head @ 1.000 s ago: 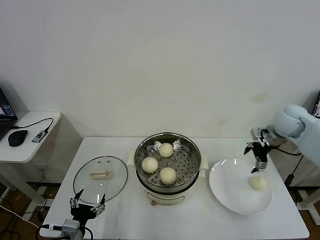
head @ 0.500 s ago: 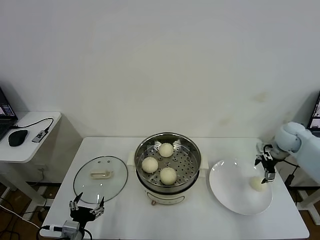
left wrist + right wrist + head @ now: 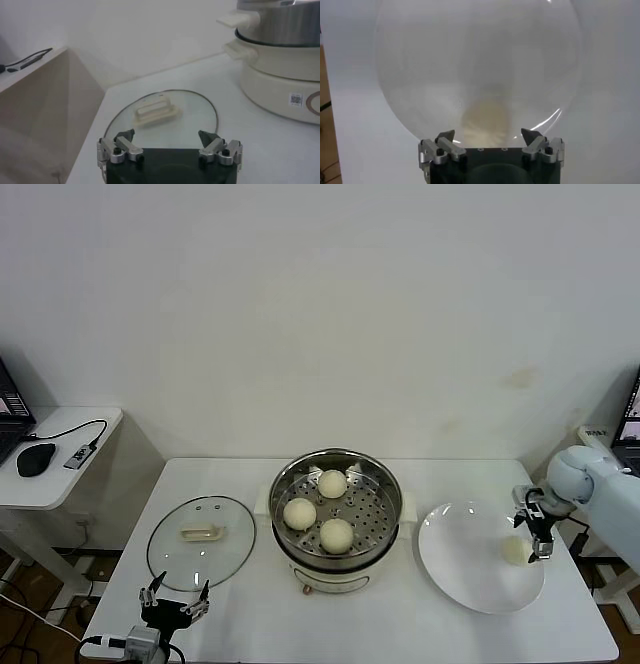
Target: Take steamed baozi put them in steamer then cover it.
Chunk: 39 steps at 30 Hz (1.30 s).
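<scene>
Four buns, count: you have three steamed baozi [image 3: 336, 535] already in the steamer [image 3: 335, 469] and one last bun [image 3: 514, 550] left on the white plate [image 3: 455, 569].
Left end effector [image 3: 174, 600]: parked at the near counter edge just in front of the cover [image 3: 200, 541], fingers spread wide and empty; likely waiting for the lid step.
Cover: it lies flat on the counter [image 3: 250, 619] to the left of the steamer, handle [image 3: 155, 110] up, so you can take it from above.
Right end effector [image 3: 537, 533]: low over the plate's right side, right at the last bun, fingers wide apart and nothing held, placed to straddle it.
In the way: the steamer's raised rim lies between plate and basket; you will probably need to lift clear of it.
Far side: a side table [image 3: 60, 474] with a mouse [image 3: 35, 459] stands well apart on the left.
</scene>
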Each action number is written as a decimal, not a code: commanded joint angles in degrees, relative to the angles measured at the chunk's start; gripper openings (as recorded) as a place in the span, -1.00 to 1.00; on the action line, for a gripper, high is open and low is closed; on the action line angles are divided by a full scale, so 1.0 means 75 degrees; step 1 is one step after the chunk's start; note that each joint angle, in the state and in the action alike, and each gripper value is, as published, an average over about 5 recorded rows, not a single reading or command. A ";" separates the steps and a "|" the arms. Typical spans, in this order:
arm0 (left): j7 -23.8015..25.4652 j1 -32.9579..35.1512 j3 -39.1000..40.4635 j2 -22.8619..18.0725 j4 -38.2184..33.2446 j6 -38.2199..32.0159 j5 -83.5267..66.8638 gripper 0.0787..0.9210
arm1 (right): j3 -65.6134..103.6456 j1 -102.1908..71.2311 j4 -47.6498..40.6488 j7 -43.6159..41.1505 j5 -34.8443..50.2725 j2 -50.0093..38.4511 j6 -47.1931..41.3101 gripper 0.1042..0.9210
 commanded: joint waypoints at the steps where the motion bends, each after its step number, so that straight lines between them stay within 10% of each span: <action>1: 0.0003 -0.0001 0.0010 0.0002 0.0016 0.0000 0.0009 0.77 | 0.0218 -0.0283 -0.0227 0.0164 -0.0227 0.0150 0.0083 0.76; 23: -0.0001 -0.0003 0.0062 -0.0037 0.0080 -0.0009 0.0020 0.77 | 0.0215 -0.0328 -0.0270 0.0429 -0.0293 0.0301 -0.0008 0.76; 39: -0.0010 -0.0018 0.0089 -0.0039 0.0069 -0.0021 0.0012 0.77 | -0.0180 0.0236 0.0511 0.0224 0.0540 -0.0295 -0.0486 -0.05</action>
